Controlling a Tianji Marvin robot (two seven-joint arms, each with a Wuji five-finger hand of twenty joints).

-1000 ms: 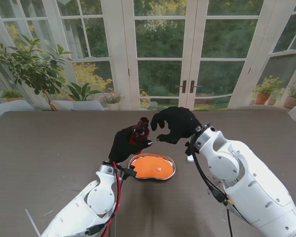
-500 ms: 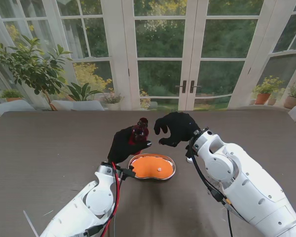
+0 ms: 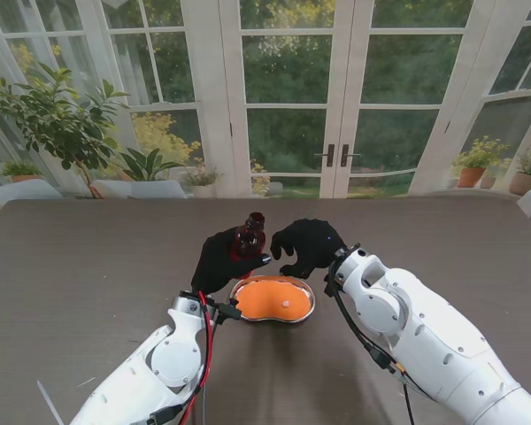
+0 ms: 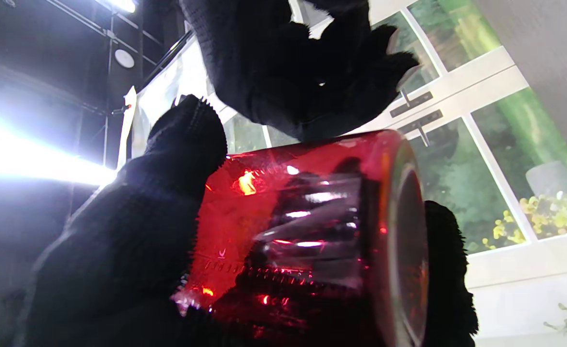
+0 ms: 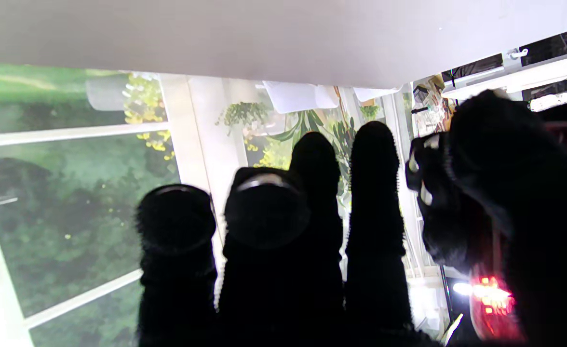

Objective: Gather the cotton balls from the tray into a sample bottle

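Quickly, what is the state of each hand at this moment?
Left hand: shut on the red bottle.
Right hand: fingers curled beside the bottle; it holds nothing.

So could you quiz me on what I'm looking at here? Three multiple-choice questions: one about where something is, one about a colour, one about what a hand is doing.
1. Where does the tray sit on the table?
A. at the far left edge
B. nearer to me than both hands, about midway between the arms
C. far away by the windows

2. What colour is the bottle?
A. clear red
B. blue
C. white

3. What is the left hand doing?
A. lying flat on the table
B. holding the bottle up off the table
C. reaching into the tray

Answers:
1 B, the stand's view shows the tray just nearer than the left hand and the right hand.
2 A, the left wrist view shows red see-through glass.
3 B, its fingers wrap the bottle, which is raised over the tray's far edge.
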